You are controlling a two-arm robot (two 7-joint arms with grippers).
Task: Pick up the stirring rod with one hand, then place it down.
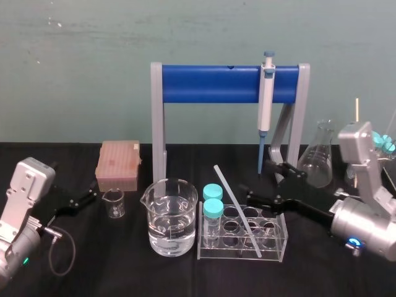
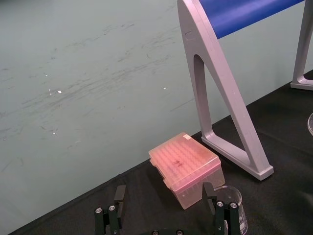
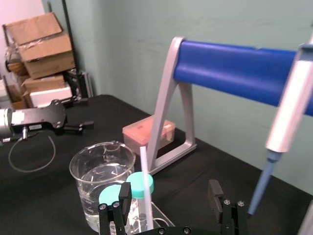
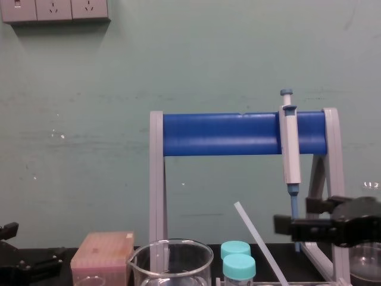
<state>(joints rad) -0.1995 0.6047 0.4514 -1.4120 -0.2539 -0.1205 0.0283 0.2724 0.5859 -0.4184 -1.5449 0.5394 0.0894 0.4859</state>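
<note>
Two grippers flank the glassware on the black worktop (image 1: 124, 275). At lower left, the left gripper (image 1: 90, 197) sits with fingers apart beside a small beaker (image 1: 114, 203). At lower centre, the stirring rod (image 1: 237, 210) leans tilted in the clear test-tube rack (image 1: 279, 246). Just right of it, the right gripper (image 1: 260, 181) has its fingers spread and empty.
</note>
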